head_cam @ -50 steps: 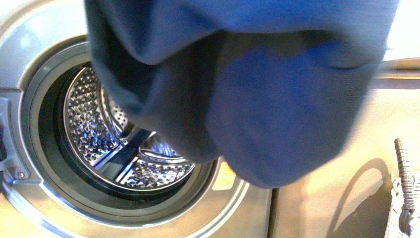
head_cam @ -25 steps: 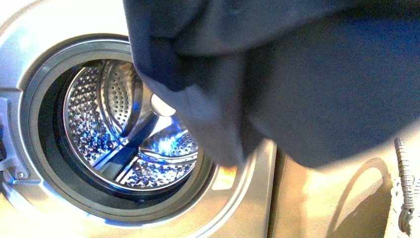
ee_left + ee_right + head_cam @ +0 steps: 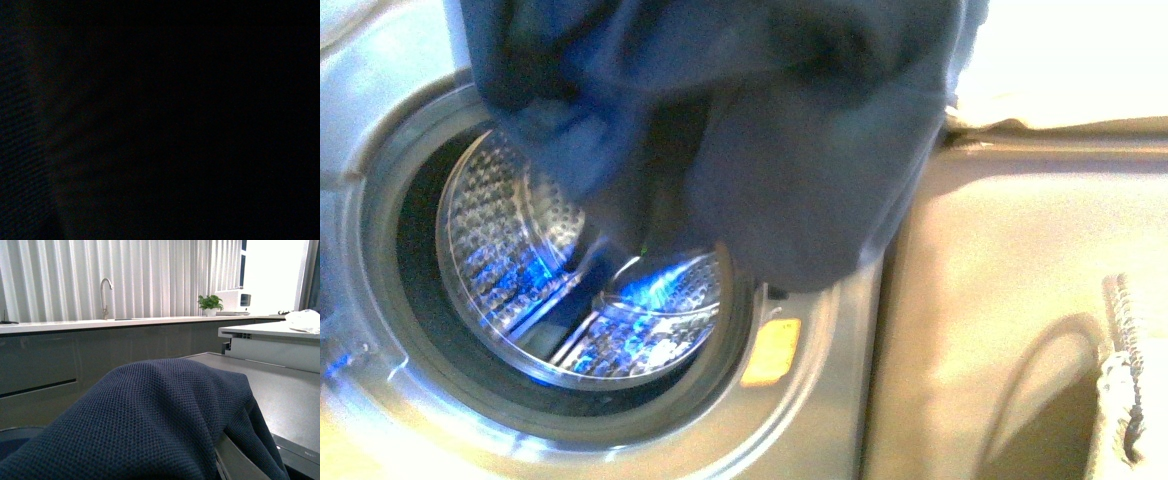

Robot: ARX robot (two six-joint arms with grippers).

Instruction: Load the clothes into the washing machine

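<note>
Washing machine [image 3: 825,420]: its round mouth stood open, lit blue inside.
Clothes [image 3: 800,150]: hung across the mouth's upper right edge, with the lowest fold outside over the front panel.
Drum [image 3: 490,230]: bare steel showed at the mouth's lower left.
Jaws: no gripper showed. The left wrist view was dark and cloth [image 3: 150,425] covered much of the lower half of the right, so their grip could not be told.
Risk: if released there, the outer fold would probably catch the rim and slide down the front past the orange sticker [image 3: 770,352].
</note>
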